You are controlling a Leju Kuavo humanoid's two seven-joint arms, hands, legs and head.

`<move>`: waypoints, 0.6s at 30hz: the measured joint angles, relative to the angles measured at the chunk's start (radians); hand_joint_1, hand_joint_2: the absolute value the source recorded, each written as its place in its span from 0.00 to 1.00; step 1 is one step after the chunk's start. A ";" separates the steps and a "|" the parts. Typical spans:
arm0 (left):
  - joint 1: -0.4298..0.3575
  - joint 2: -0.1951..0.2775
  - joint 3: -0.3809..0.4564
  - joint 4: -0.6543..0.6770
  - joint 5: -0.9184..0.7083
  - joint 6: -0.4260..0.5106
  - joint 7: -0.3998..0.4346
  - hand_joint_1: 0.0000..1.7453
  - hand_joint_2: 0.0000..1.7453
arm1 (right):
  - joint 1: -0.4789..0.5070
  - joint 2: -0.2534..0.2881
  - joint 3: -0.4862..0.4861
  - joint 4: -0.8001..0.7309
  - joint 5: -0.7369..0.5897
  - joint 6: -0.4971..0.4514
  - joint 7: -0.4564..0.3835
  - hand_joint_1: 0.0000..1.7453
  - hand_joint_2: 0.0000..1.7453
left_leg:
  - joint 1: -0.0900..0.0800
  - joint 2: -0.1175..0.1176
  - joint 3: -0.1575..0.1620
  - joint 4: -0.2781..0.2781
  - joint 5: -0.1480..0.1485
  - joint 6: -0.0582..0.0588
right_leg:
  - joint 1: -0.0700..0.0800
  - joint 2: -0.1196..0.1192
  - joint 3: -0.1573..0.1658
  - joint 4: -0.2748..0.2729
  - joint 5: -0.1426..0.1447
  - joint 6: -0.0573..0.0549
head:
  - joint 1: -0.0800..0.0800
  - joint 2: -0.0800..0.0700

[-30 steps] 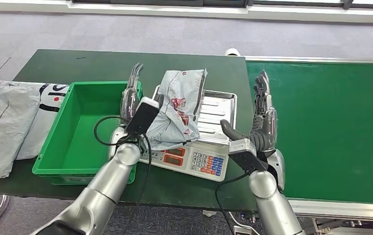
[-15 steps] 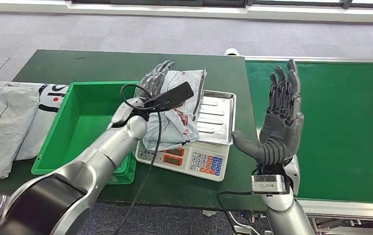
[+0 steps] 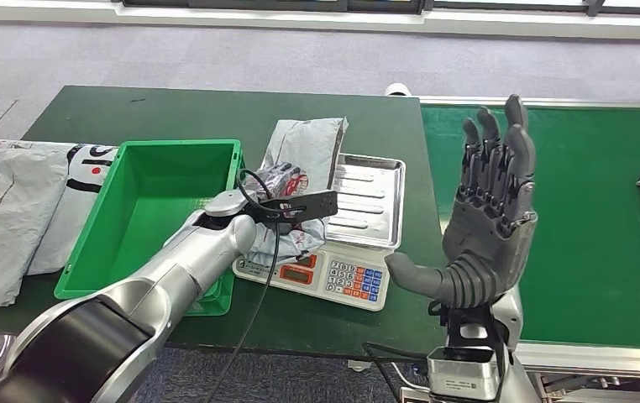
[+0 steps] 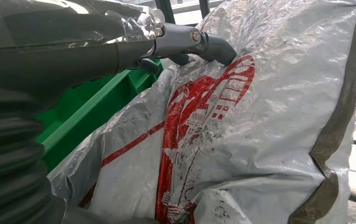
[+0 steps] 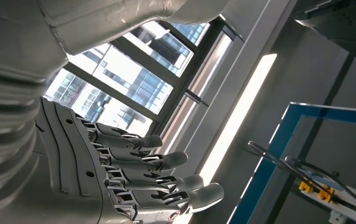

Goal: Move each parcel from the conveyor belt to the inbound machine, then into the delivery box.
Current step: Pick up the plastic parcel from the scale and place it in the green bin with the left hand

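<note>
Under your left hand (image 3: 279, 180), whose fingers touch it, the crinkled grey plastic parcel (image 3: 304, 164) with red print lies on the scale's steel tray (image 3: 375, 193); your right hand (image 3: 489, 227) is raised, released, fingers spread.

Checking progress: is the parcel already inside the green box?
No, the parcel sits on the scale beside the green box.

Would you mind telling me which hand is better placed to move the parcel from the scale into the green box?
The left hand: it already touches the grey parcel on the scale, right beside the green box. The right hand is raised, open and empty, over the conveyor side.
</note>
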 joint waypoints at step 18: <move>-0.017 0.028 -0.006 0.025 -0.029 -0.044 0.070 1.00 1.00 | -0.060 0.032 0.030 -0.002 0.026 0.022 0.008 0.00 1.00 | 0.001 0.000 0.003 0.000 0.001 -0.001 | 0.000 0.000 0.002 0.000 0.000 -0.001 | 0.000 0.000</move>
